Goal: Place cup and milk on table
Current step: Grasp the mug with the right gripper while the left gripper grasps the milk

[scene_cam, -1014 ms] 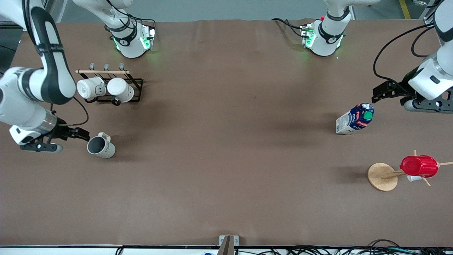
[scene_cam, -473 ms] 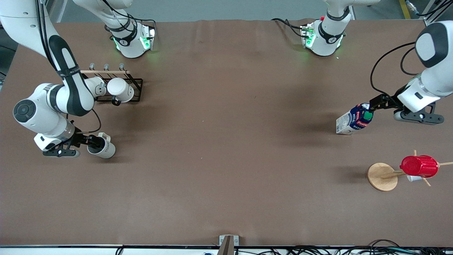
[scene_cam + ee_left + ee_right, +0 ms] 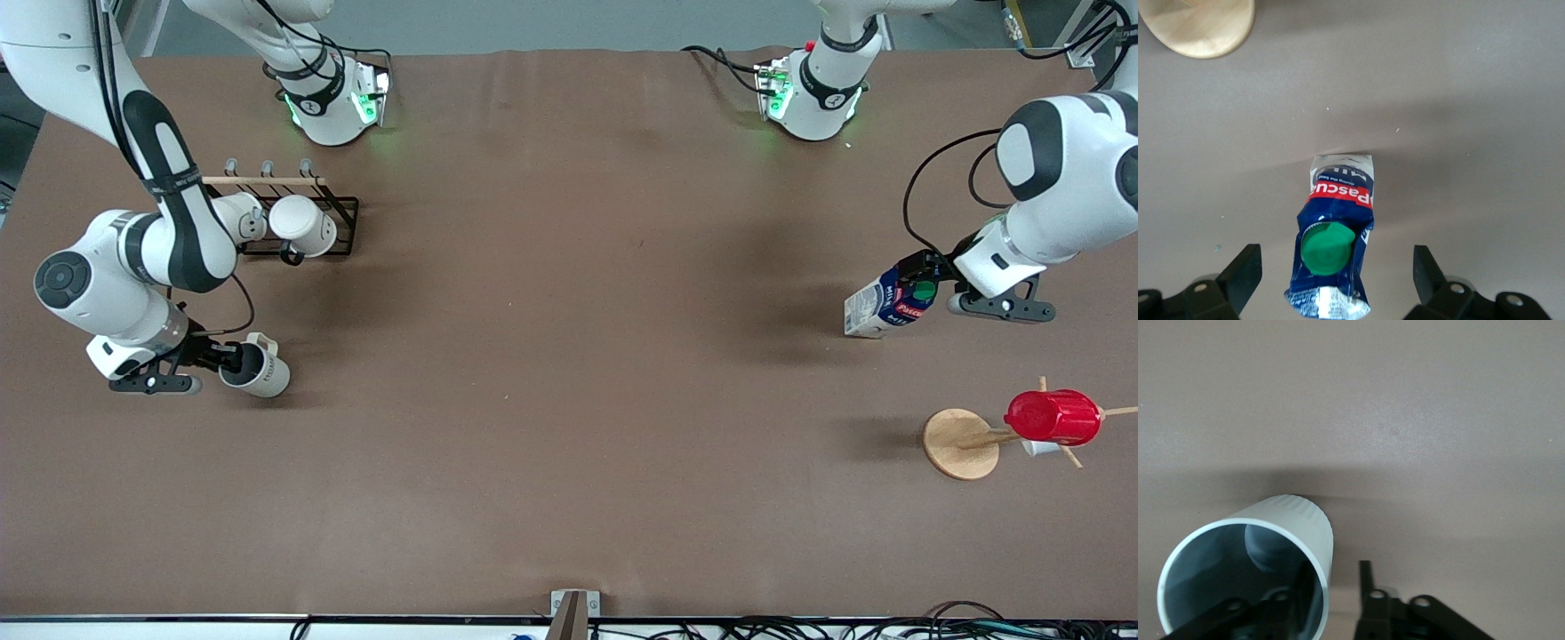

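While both arms work at opposite ends of the table [image 3: 569, 356]:
Cup [image 3: 258, 371]: lower left of the front view, standing on the table.
Right gripper [image 3: 229, 358]: at the cup's rim, one finger inside and one outside, narrowly parted around the wall; contact cannot be told.
Milk [image 3: 889, 302]: middle right of the front view, on the table, cap [image 3: 1327, 247] facing up.
Left gripper [image 3: 1335, 273]: at the milk's top, fingers spread wide on either side, not touching.
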